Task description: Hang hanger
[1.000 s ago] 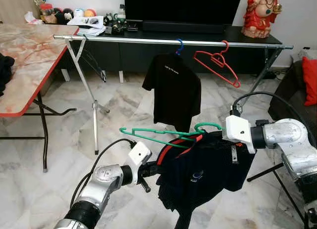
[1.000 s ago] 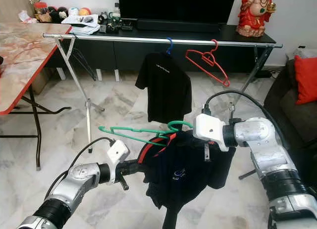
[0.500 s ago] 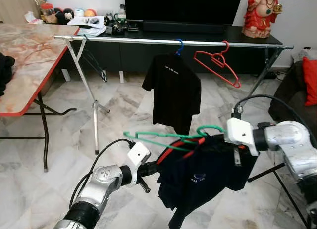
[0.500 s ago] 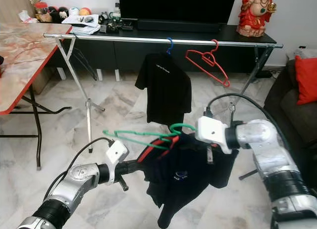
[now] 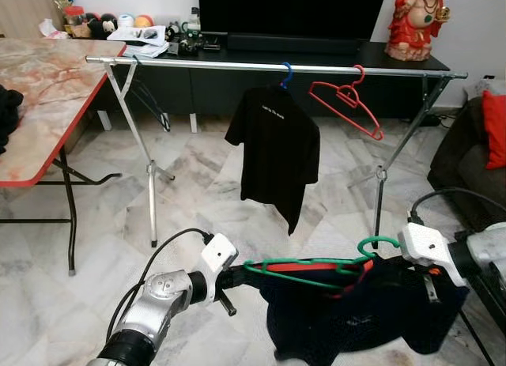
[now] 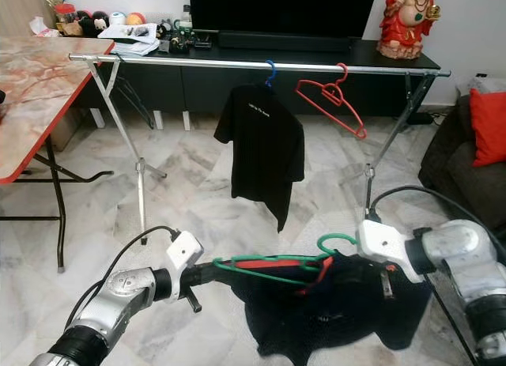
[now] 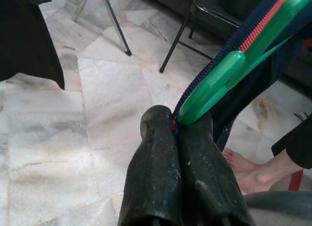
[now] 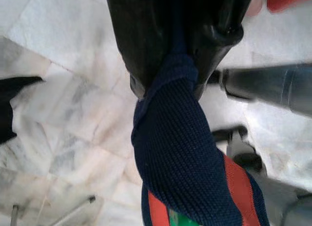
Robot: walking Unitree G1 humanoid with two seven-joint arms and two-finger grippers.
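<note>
Marble floor (image 5: 198,184) spreads below a far metal clothes rail (image 5: 237,66). Near, left gripper (image 7: 176,122) and right gripper (image 8: 168,72), partly hidden, clench a navy red-trimmed garment (image 5: 371,311) on a green plastic hanger (image 5: 316,269).

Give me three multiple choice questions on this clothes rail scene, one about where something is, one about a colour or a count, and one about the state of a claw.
1. Where does the black short-sleeved T-shirt hang?
A. On the long silver metal clothes rail
B. On the marble-patterned folding table
C. On the sofa

2. What colour is the empty plastic hanger on the rail?
A. Green
B. Red
C. White

3. How is the left claw?
A. Wide open over the floor
B. Shut on a cup
C. Shut on the edge of the navy knitted garment on the green plastic hanger

Answers: 1 A, its blue hook sits over the rail. 2 B, it hangs tilted beside the T-shirt. 3 C, the left wrist view shows both fingers pressed on the garment's edge.
</note>
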